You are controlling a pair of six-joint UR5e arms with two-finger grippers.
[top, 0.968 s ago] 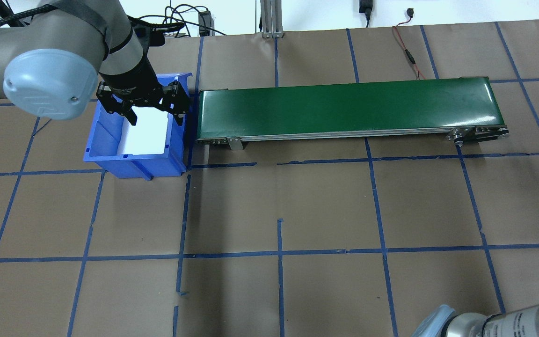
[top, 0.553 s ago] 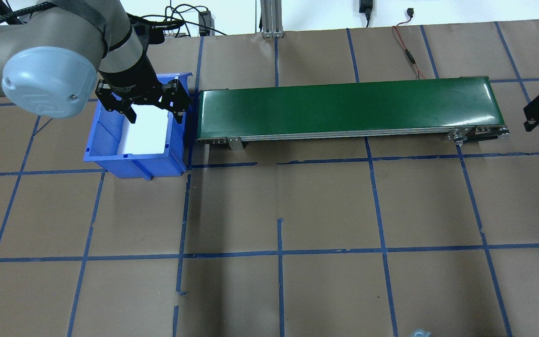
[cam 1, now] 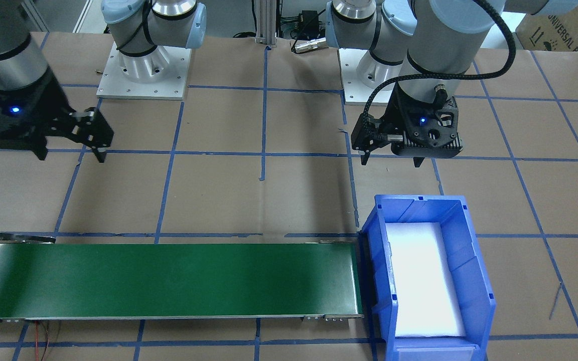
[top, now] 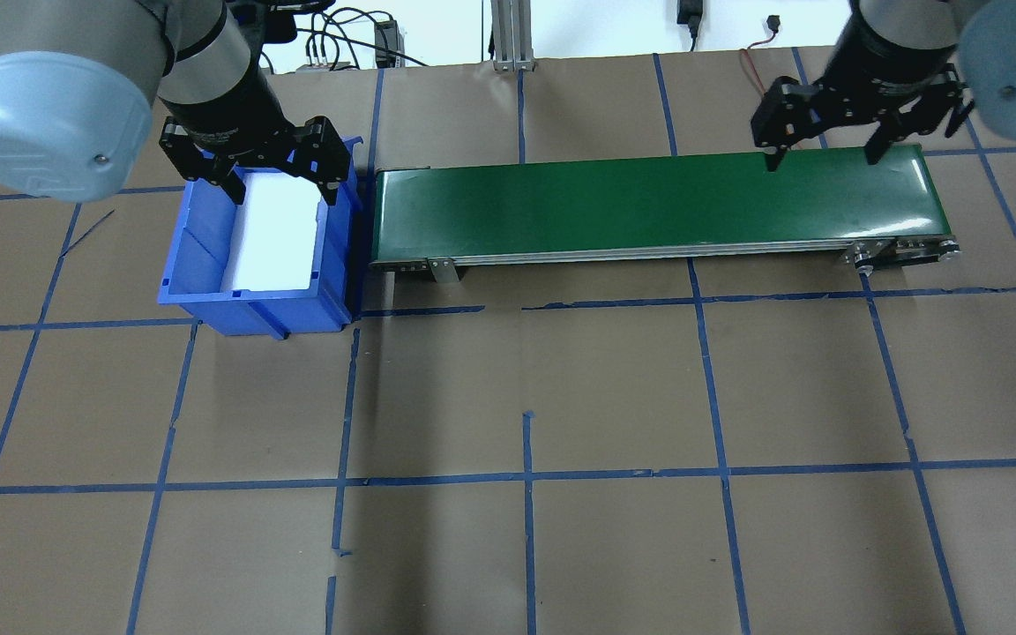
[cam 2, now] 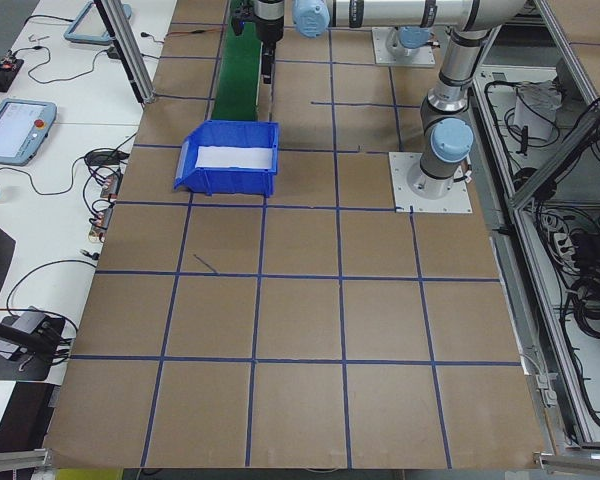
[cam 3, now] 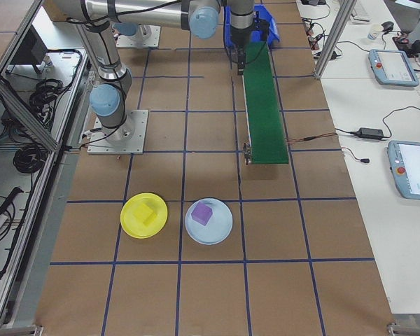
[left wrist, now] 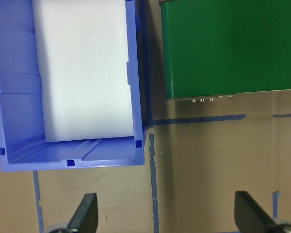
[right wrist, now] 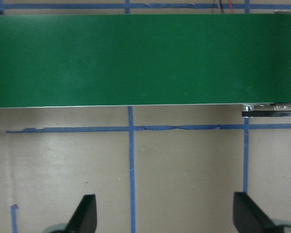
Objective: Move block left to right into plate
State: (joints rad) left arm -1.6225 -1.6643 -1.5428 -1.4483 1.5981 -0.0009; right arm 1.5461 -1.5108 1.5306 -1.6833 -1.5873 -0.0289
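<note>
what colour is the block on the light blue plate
Purple block, seen best in the exterior right view.

Green conveyor belt [top: 649, 205], blue bin [top: 199, 282]

In the overhead view the left arm covers the far rim of the blue bin [top: 208, 265], and the right arm is cut off by the top and right edges. The yellow plate [cam 3: 143, 215] and pale blue plate [cam 3: 208, 221] appear whole only in the exterior right view, too small to show whether the yellow block [cam 3: 146, 214] and purple block [cam 3: 202, 213] lie flat. Each wrist view cuts its fingers at the bottom edge, leaving only dark tips [left wrist: 86, 213].
</note>
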